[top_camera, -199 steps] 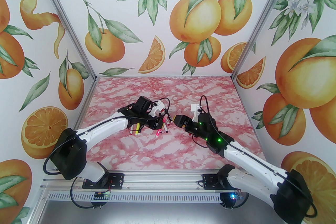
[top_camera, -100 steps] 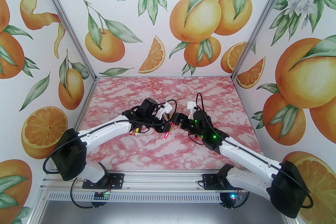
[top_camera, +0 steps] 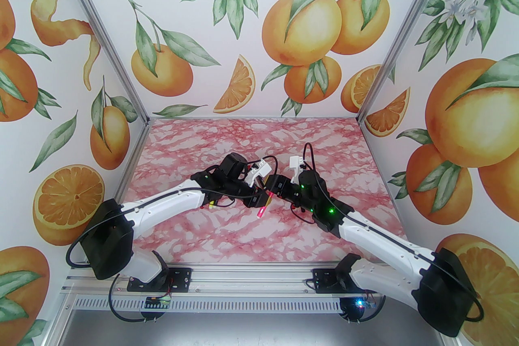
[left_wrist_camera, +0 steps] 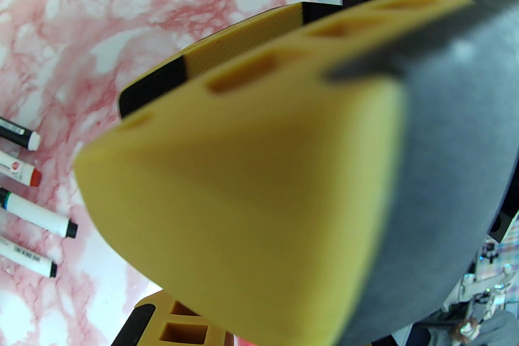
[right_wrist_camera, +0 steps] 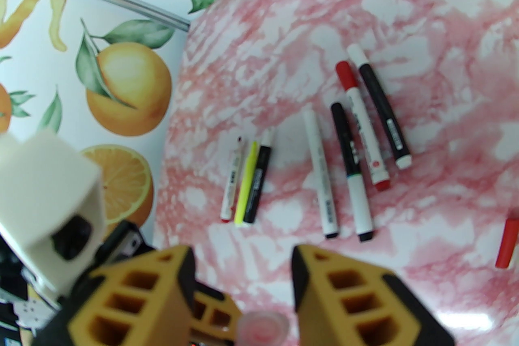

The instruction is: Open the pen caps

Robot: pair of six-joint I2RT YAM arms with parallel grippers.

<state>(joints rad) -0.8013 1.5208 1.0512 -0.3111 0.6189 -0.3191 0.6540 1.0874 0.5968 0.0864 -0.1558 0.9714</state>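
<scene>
Walls papered with oranges and green leaves close in a pink marbled table [top_camera: 243,239]. From the right wrist we see pens lying flat on its left part. A thin white one, a yellow pen [right_wrist_camera: 247,182] and a black one lie side by side. Four more sit close together beyond them, with pen caps [right_wrist_camera: 346,76] in red, black and white on their ends. A short red piece [right_wrist_camera: 507,243] lies well apart from them, and we cannot tell whether it is a cap. Over the middle of the table the left claw [top_camera: 258,200] is pressed together on a pink pen [top_camera: 262,209], which slants out below it. Just to the right, the right claw [top_camera: 274,186] faces it, almost touching. Its yellow fingers [right_wrist_camera: 134,295] stand spread, with the pink pen's round end between them, and a gap shows on one side.
</scene>
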